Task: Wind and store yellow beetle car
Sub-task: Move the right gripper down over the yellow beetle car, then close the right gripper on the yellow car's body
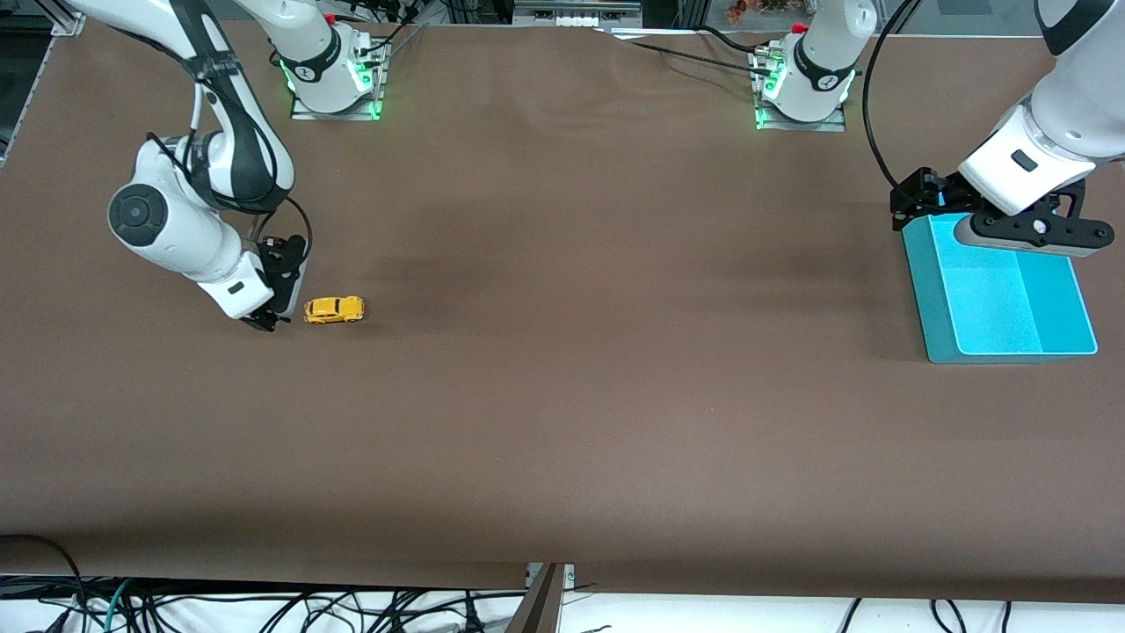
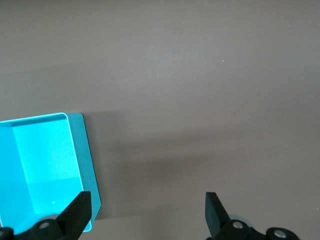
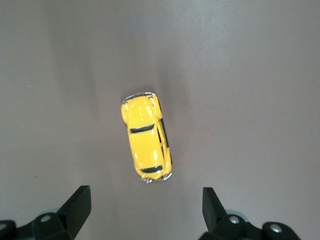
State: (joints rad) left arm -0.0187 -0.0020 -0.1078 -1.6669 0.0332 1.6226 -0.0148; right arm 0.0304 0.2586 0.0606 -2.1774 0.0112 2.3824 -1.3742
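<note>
The yellow beetle car [image 1: 334, 309] stands on its wheels on the brown table, toward the right arm's end. From the right wrist view the car [image 3: 146, 137] lies just clear of the fingertips, with nothing between them. My right gripper [image 1: 268, 321] is held above the table right beside the car, open, not touching it. My left gripper [image 2: 147, 207] hangs open and empty over the table at the edge of the cyan bin [image 1: 1002, 294], at the left arm's end.
The cyan bin [image 2: 40, 165] has nothing in it that I can see. Brown cloth [image 1: 615, 396] covers the whole table. Cables hang along the table edge nearest the front camera.
</note>
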